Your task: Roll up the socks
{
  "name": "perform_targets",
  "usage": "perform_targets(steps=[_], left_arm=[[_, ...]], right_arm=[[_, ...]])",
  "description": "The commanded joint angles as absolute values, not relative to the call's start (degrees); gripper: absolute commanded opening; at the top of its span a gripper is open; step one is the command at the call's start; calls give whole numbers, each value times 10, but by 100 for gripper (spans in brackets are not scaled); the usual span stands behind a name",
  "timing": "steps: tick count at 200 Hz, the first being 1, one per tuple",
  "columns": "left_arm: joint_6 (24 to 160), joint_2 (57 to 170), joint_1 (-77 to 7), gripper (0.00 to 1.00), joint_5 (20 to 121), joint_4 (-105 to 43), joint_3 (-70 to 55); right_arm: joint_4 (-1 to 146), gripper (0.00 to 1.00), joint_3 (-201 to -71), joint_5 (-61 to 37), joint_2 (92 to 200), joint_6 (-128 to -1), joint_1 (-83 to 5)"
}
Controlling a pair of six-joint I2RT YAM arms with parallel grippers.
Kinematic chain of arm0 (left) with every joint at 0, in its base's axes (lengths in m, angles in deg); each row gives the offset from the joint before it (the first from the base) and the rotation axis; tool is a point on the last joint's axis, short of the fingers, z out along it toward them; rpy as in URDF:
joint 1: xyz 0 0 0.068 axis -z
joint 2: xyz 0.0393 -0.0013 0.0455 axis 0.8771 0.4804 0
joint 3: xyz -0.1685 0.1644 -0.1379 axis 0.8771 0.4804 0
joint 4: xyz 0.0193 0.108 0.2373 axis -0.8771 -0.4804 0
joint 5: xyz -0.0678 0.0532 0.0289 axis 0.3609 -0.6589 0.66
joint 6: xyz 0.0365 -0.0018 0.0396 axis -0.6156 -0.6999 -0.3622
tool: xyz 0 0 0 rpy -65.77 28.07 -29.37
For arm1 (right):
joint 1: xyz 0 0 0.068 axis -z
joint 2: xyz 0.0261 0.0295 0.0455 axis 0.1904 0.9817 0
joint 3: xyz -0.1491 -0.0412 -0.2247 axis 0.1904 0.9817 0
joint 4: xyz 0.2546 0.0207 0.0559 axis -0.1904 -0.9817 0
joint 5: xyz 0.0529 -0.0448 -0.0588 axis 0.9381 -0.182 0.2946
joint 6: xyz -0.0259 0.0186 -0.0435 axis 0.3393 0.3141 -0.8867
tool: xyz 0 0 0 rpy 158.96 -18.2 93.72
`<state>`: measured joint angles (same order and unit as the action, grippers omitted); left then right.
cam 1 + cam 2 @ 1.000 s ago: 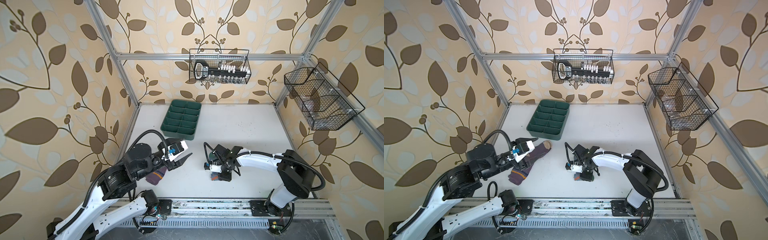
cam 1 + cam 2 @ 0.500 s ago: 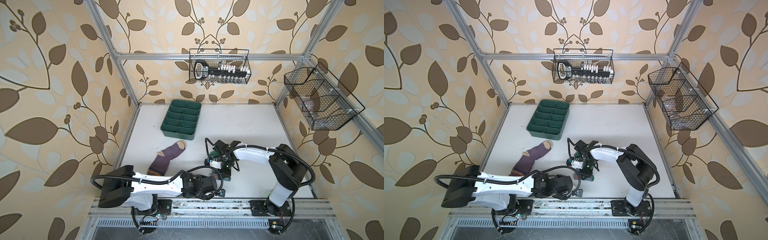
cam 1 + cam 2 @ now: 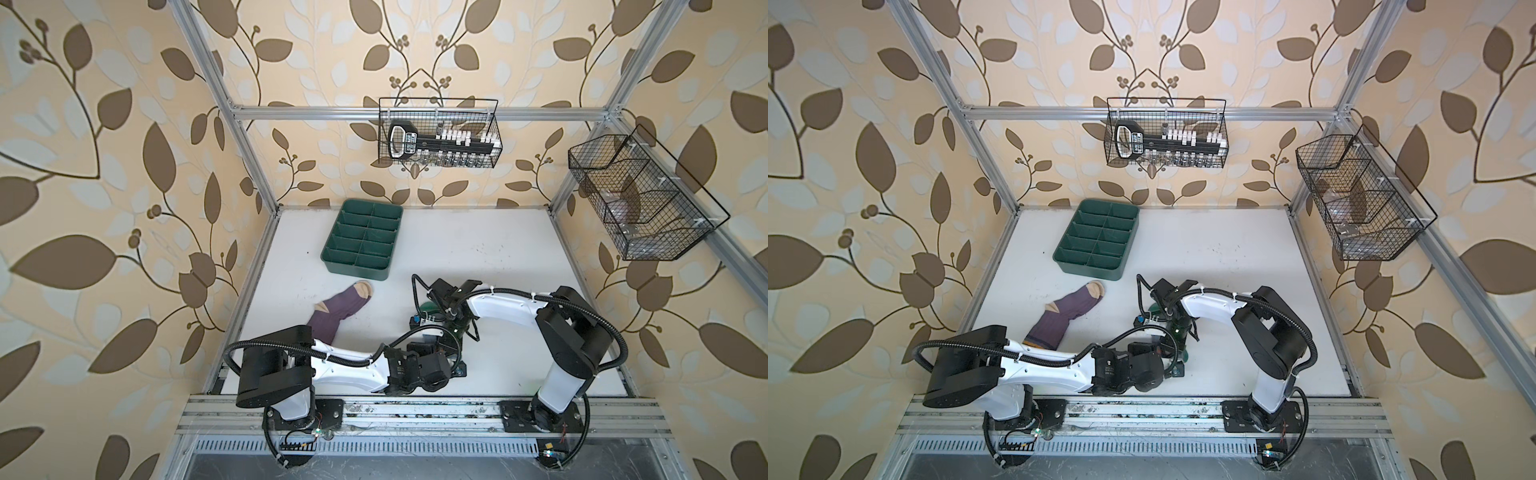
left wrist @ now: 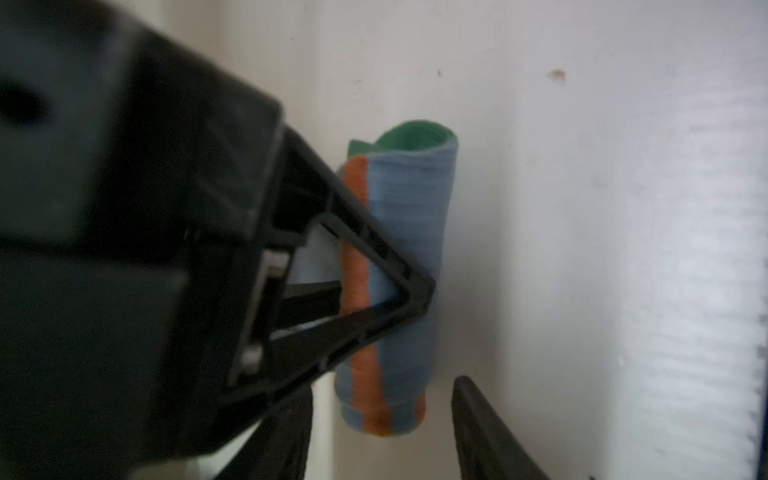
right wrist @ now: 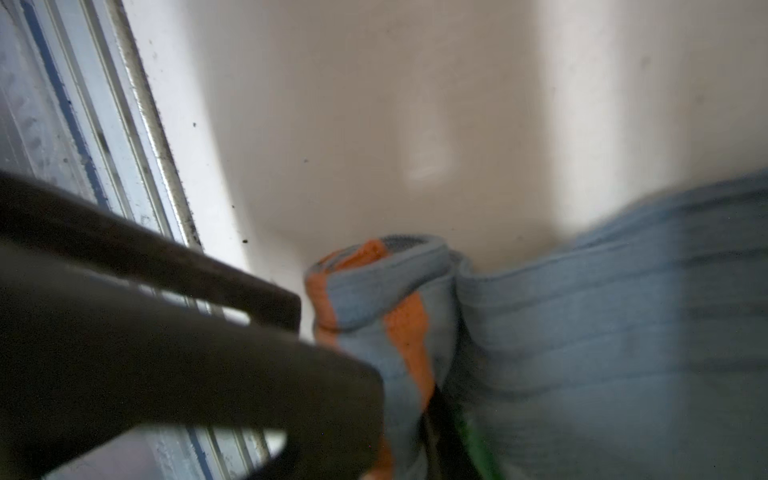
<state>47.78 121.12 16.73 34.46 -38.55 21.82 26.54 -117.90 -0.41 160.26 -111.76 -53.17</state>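
Observation:
The purple sock point(image 3: 338, 309) point(image 3: 1065, 316), with its beige toe, lies flat and unrolled at the table's left middle, and neither gripper touches it. The light blue sock point(image 4: 409, 266) is rolled into a tube with an orange stripe along it and green at its far end. In both top views only a green bit of it point(image 3: 426, 308) shows under the arms. My right gripper point(image 5: 415, 415) point(image 3: 440, 322) lies across the roll, partly open. My left gripper point(image 4: 382, 440) point(image 3: 444, 353) is open, with one finger on each side of the roll's near end and not touching it.
A green divided tray point(image 3: 362, 239) stands behind the purple sock. Two wire baskets hang on the back wall point(image 3: 440, 139) and the right wall point(image 3: 640, 199). The metal front rail point(image 3: 415, 409) runs just below my left arm, which lies low along the front edge.
My left arm dropped from above the purple sock, swung low along the front edge and reached right to the roll, narrowing its jaws a little. The right gripper shifted only slightly.

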Motion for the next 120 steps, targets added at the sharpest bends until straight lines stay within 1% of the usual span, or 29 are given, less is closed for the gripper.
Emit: perform_targets(steps=[1,53,82,100,112,120], left_arm=[[492,1207,168,56,326,-342,228],[506,1269,167,45,376,-375,199],[518,1299,168,34,388,-402,175],[521,1297,166,24,385,-402,173],[522,1291,165,14,386,-408,171],[523,1285,164,5,390,-416,169]], right_arm=[[317,19,-1143,-92,1672,-1132,-532],[318,19,-1142,-88,1660,-1132,-529],[323,20,-1142,-77,1649,-1131,-528],[324,21,-1140,-73,1641,-1129,-529],[328,24,-1137,-72,1631,-1128,-528],[336,25,-1135,-76,1618,-1122,-528]])
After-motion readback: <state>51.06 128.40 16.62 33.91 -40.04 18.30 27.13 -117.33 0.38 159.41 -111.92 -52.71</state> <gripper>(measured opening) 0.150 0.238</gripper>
